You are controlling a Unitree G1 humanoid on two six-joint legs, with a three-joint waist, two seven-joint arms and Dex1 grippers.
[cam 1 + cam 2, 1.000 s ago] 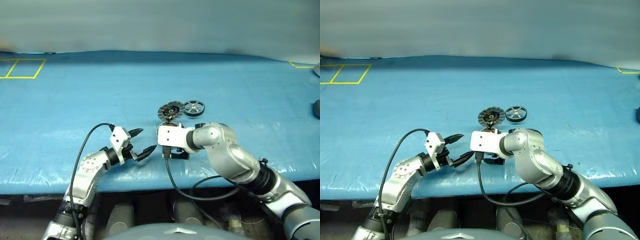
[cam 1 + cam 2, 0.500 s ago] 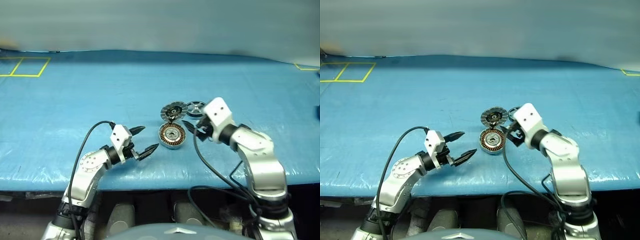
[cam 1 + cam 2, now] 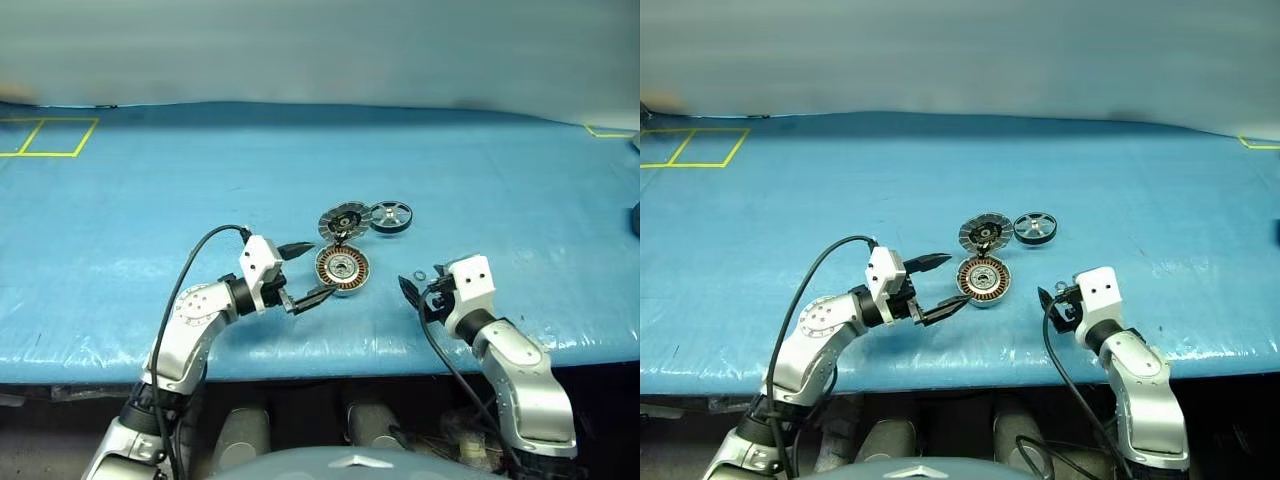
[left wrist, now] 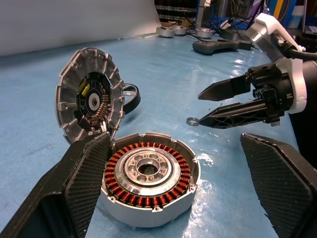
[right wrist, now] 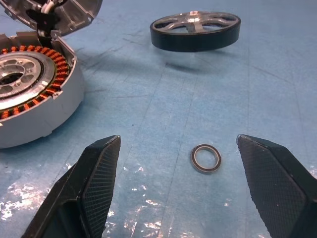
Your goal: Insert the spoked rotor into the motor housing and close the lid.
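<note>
The left claw (image 3: 303,273) hangs with its 2 black fingers spread apart and holding nothing, just beside the housing (image 3: 343,270), its tips flanking the housing's near-left edge without touching it. The right claw (image 3: 412,291) is also spread wide and empty, low over the blue desk (image 3: 150,200) to the right of the housing, with a small dark ring (image 5: 206,158) lying on the desk between its 2 fingers. The housing sits flat on the desk, its copper windings and silver centre exposed. Its lid (image 3: 342,221) stands tilted up from the far rim, dark inner face showing. The rotor (image 3: 389,216) lies flat on the desk just right of the lid, apart from the housing.
</note>
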